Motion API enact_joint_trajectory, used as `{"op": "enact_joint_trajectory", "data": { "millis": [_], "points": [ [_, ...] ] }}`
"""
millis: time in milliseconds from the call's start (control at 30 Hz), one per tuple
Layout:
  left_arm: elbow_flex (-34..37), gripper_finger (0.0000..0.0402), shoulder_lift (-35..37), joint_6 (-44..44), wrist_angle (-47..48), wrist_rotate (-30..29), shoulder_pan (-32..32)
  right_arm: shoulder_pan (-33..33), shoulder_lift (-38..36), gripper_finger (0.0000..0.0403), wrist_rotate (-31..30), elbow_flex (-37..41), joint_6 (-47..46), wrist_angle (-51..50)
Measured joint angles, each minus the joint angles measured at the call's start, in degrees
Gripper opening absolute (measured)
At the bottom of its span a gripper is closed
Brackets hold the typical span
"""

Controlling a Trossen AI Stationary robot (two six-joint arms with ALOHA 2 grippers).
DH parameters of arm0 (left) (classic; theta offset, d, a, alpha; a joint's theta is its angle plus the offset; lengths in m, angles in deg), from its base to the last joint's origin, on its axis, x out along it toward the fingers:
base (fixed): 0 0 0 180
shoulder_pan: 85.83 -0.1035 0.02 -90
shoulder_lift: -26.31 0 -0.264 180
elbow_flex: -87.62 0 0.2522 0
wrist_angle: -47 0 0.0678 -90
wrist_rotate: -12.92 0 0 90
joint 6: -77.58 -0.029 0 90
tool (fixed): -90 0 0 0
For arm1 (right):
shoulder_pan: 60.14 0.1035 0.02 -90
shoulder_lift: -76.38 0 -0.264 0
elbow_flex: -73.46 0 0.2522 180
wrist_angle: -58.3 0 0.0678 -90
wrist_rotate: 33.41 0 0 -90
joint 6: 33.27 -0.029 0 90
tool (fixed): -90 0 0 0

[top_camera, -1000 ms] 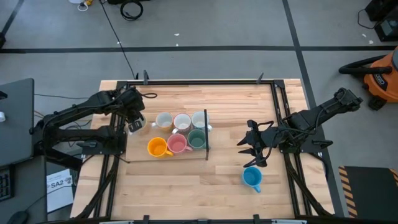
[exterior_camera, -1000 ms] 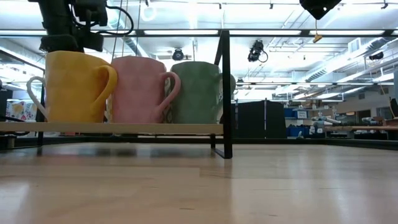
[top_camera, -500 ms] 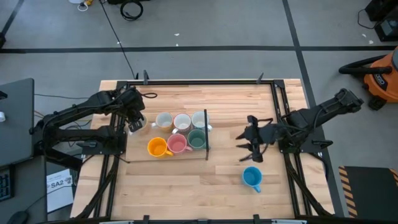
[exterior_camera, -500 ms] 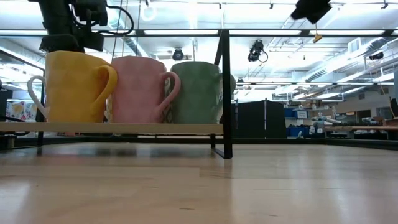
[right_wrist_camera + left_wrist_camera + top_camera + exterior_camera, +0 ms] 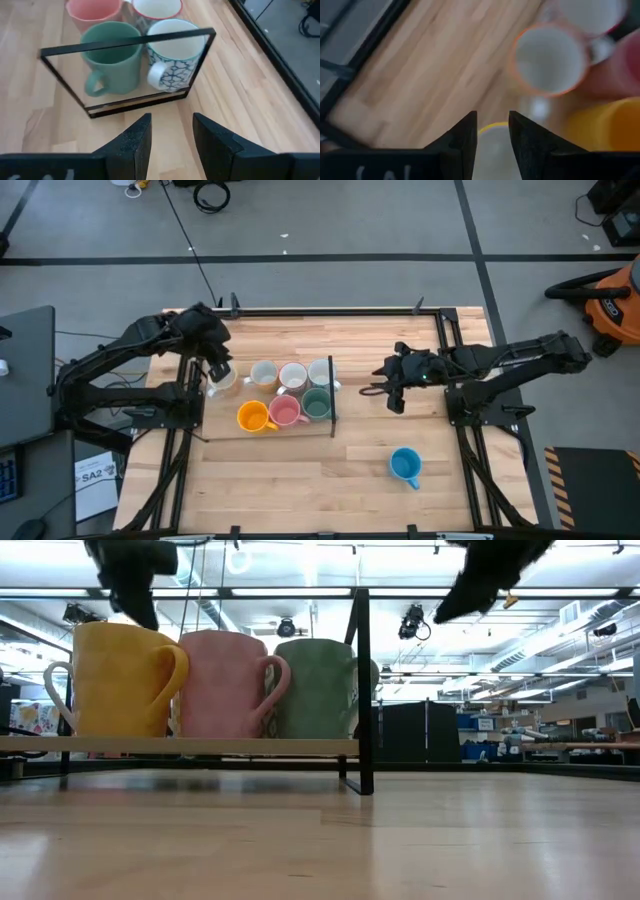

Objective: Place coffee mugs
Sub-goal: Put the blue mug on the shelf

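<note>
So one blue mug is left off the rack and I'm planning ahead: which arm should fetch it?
Probably right: the blue mug sits on its side, nearer the right tool, which is empty.

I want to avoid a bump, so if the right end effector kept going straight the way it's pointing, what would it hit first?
Probably the thin black metal end frame of the rack, which stands ahead of the right end effector. Just behind it sit the white ceramic mug with the blue pattern and the green ceramic mug. Depth is uncertain.

left gripper point(image 5: 213, 370): risen off pale mug point(image 5: 222, 381), now open | right gripper point(image 5: 390, 388): moved from blue mug point(image 5: 405, 465) toward rack point(image 5: 331, 395)
</note>
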Motion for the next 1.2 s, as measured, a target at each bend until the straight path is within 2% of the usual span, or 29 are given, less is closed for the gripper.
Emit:
{"op": "enact_joint_trajectory", "data": {
  "millis": [100, 233, 367, 467, 633, 800, 967, 1200],
  "points": [
    [-2.0, 0.0119, 0.0, 5.0, -0.4, 5.1, 1.1, -2.0, 0.0, 0.0149, 3.7, 2.1, 0.0, 0.4],
    [-2.9, 0.0119, 0.0, 11.7, -3.3, 8.8, 5.8, -2.7, 0.0, 0.0149, 13.1, 3.3, -1.5, 0.5],
    [-2.9, 0.0119, 0.0, 15.6, -7.8, 8.2, 12.7, -1.6, 0.0, 0.0149, 23.0, 3.4, -4.0, 0.5],
    [-2.9, 0.0119, 0.0, 18.1, -13.0, 4.8, 18.5, 0.3, 0.0, 0.0149, 27.7, 3.4, -5.6, -0.3],
    [-2.9, 0.0119, 0.0, 18.2, -20.8, -1.2, 26.9, 6.2, 0.0, 0.0149, 28.1, 3.4, -7.5, -2.7],
    [-2.9, 0.0119, -0.5, 18.2, -24.6, -6.8, 32.6, 12.0, 0.0, 0.0149, 27.7, 3.4, -9.7, -2.8],
    [-2.8, 0.0119, -1.8, 18.2, -24.8, -11.8, 36.2, 16.2, 0.2, 0.0149, 27.5, 3.7, -11.4, -2.6],
    [-2.8, 0.0119, -6.3, 18.6, -25.3, -13.8, 37.9, 20.6, 1.4, 0.0149, 26.6, 6.8, -11.4, -2.6]
  ]
}}
